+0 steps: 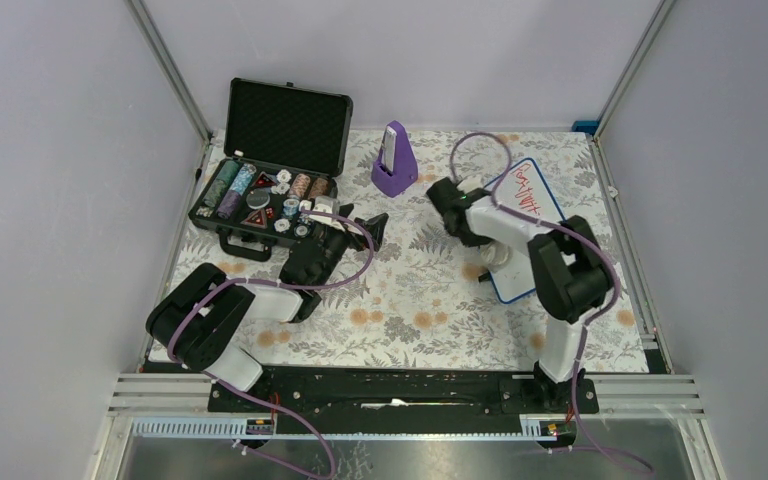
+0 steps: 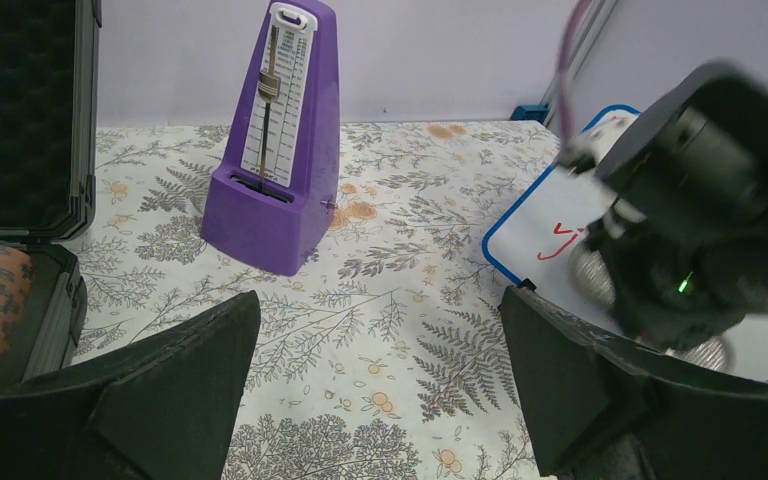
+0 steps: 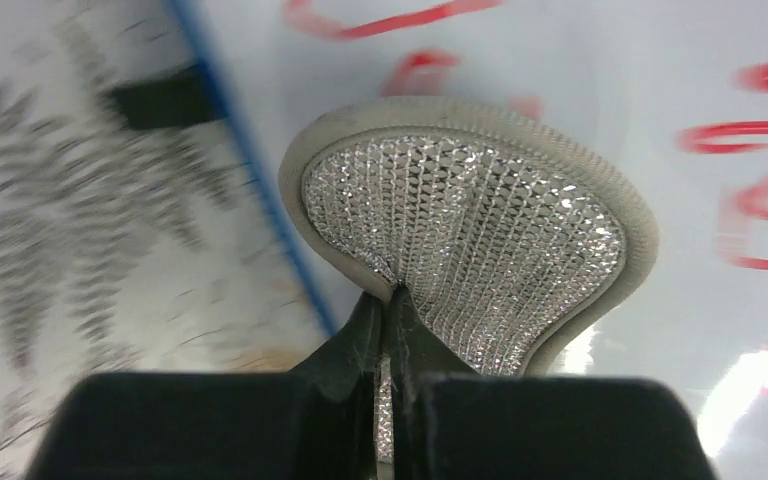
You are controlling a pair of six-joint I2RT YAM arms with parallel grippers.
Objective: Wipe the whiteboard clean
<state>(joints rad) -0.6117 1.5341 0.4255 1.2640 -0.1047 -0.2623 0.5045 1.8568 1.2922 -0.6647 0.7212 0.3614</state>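
The whiteboard (image 1: 542,203) lies at the right of the table, white with a blue rim and red handwriting on its far part. It also shows in the left wrist view (image 2: 548,228) and the right wrist view (image 3: 580,60). My right gripper (image 1: 484,262) (image 3: 392,295) is shut on a pale, sparkly mesh cloth pad (image 3: 470,230) and holds it on the board near its left rim, with red strokes beyond and to the right of the pad. My left gripper (image 1: 362,220) (image 2: 380,300) is open and empty above the floral tablecloth, left of the board.
A purple metronome (image 1: 394,160) (image 2: 275,140) stands at the back centre. An open black case (image 1: 270,170) (image 2: 20,120) with several poker chips sits at the back left. Grey walls and metal rails close in the table.
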